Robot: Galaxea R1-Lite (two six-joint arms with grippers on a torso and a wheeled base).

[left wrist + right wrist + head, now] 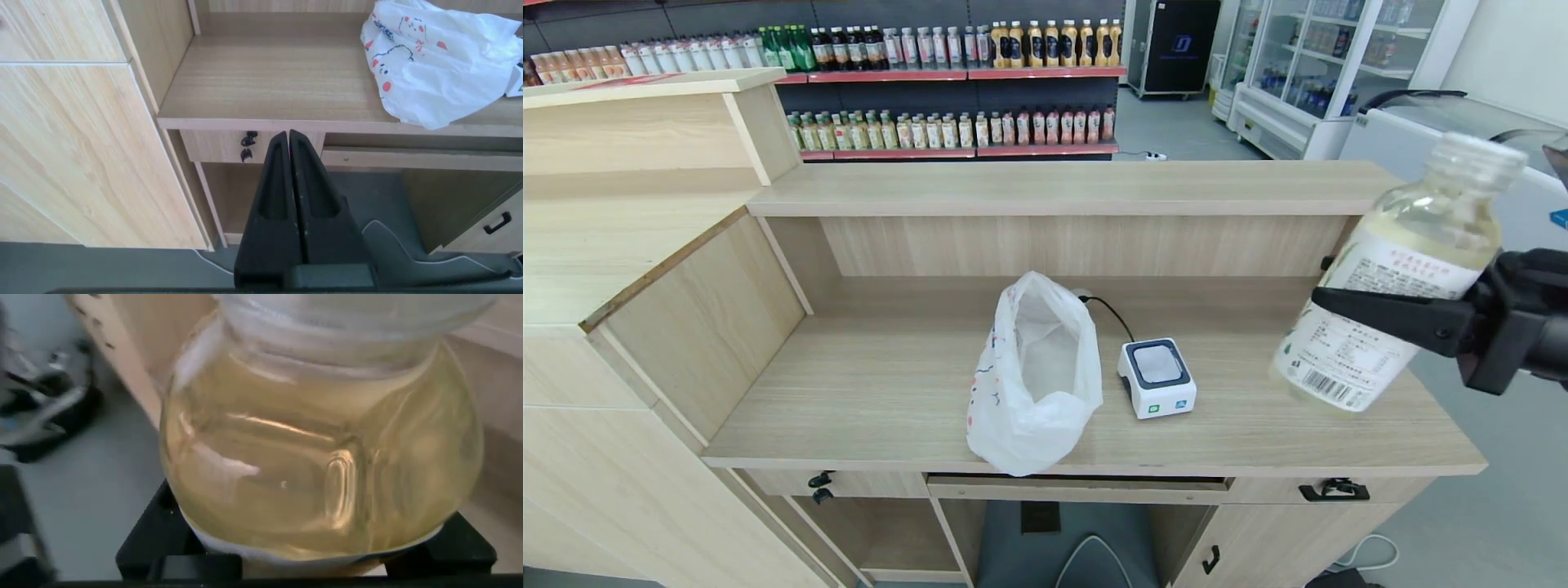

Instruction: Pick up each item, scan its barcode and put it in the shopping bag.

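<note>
You are at a light wooden checkout counter [866, 384] in a shop, with shelves of drinks behind it. On it stands a white plastic shopping bag with red and blue print [1033, 384], its mouth open upward. Just beside the bag, on the robot's right, is a small white barcode scanner with a grey window on top [1157, 377]. Your right gripper [1323, 279] is clamped across the white label of a clear bottle of pale yellow liquid [1396, 278], holding it in the air above the counter's right end. The bottle's long axis is tilted, with the cap up and to the right and the base down and to the left, towards the scanner. Its barcode [1327, 385] sits low on the label near the base and faces roughly towards the head camera, not down at the scanner window. The scanner lies to the left of the bottle and lower, so the next move likely calls for carrying the base leftward and turning the code to face the window. Your left gripper [288, 139] hangs low in front of the counter's left side with its fingers pressed together and nothing between them. It is well apart from the bottle.
</note>
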